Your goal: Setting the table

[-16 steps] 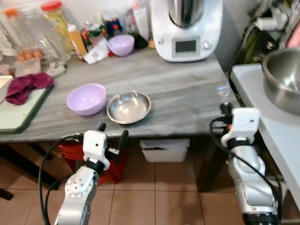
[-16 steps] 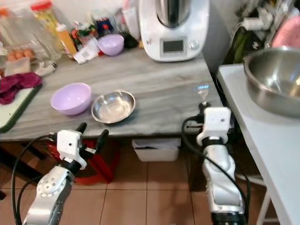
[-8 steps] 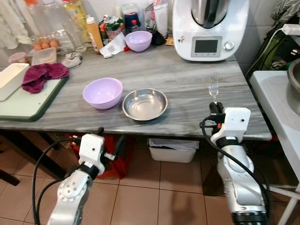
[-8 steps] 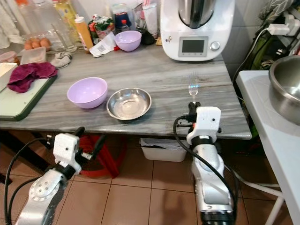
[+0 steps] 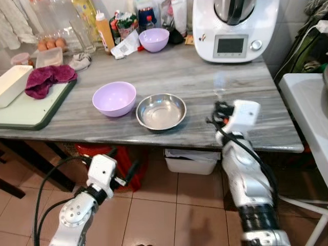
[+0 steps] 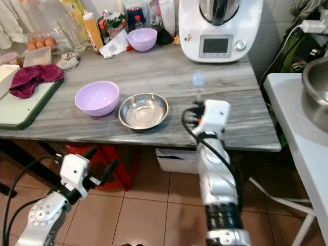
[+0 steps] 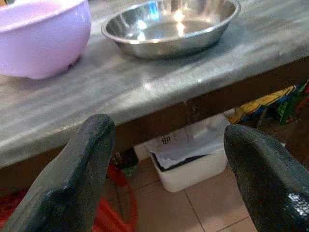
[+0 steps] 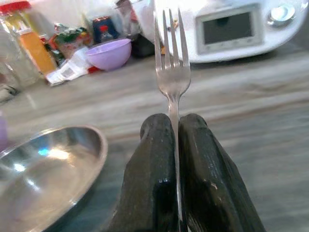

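Pinching a fork [image 8: 172, 72] between closed fingers, the right gripper [image 8: 175, 126] has swung left over the table [image 5: 195, 77], apparently nearer the steel bowl [image 5: 161, 110]. The left gripper [image 7: 169, 145] hangs open below the table edge.

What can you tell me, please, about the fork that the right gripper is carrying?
The fork is shiny silver metal with four straight tines and a slim neck. The right gripper is shut on its handle, its two black fingers pressed together around it, so the tines stick out ahead. It is held above the grey table, to the right of the steel bowl, and touches nothing else.
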Robot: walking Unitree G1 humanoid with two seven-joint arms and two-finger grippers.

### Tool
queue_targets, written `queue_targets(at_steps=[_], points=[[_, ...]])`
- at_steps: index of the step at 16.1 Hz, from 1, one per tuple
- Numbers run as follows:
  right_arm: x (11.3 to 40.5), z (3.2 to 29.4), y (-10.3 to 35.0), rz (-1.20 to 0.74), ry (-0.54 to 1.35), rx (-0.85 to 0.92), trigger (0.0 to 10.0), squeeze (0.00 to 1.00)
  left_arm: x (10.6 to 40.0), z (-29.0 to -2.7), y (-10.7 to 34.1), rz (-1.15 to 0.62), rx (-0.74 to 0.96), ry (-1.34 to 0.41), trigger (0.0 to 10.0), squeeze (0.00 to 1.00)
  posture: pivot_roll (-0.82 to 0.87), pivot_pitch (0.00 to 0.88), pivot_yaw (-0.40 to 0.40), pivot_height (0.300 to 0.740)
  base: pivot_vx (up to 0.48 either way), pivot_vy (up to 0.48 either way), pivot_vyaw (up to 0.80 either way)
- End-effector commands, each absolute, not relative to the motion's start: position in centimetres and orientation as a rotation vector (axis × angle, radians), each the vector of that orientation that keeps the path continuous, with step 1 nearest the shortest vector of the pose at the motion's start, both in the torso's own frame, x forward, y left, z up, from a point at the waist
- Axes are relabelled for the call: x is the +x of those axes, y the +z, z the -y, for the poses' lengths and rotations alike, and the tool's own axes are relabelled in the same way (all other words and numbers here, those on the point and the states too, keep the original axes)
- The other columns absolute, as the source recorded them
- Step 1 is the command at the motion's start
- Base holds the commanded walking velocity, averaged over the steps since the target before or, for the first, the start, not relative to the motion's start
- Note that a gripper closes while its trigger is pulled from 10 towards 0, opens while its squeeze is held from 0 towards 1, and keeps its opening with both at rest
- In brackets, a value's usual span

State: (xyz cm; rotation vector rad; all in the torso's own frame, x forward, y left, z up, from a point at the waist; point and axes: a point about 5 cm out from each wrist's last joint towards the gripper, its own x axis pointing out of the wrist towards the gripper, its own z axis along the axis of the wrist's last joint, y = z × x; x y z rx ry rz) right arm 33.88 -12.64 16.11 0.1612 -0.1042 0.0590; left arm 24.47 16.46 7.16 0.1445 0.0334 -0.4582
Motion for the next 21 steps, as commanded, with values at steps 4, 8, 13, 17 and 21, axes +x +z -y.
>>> queue_targets(at_steps=[4, 8, 13, 17, 21], points=[[35.0, 11.5, 15.2, 0.003, 0.074, 0.207, 10.0, 0.0, 24.7, -17.0, 5.7, -0.061, 0.164, -0.452, 10.0, 0.0, -0.09, 0.14, 0.095, 0.74, 0.0, 0.0, 0.0], [35.8, 11.6, 14.9, -0.034, 0.062, 0.25, 10.0, 0.0, 25.3, -16.8, 5.3, -0.032, 0.143, -0.47, 10.0, 0.0, -0.1, 0.132, 0.095, 0.74, 0.0, 0.0, 0.0], [36.6, 11.5, 14.3, -0.094, 0.082, 0.279, 10.0, 0.0, 26.8, -15.8, 7.3, 0.063, 0.127, -0.5, 10.0, 0.0, -0.1, 0.125, 0.092, 0.74, 0.0, 0.0, 0.0], [37.0, 11.3, 14.1, -0.11, 0.084, 0.267, 10.0, 0.0, 27.4, -14.8, 10.0, 0.139, 0.147, -0.551, 10.0, 0.0, -0.1, 0.12, 0.088, 0.74, 0.0, 0.0, 0.0], [37.2, 12.0, 13.5, -0.127, 0.061, 0.265, 10.0, 0.0, 27.2, -13.2, 11.0, 0.146, 0.156, -0.629, 10.0, 0.0, -0.1, 0.116, 0.087, 0.74, 0.0, 0.0, 0.0]])
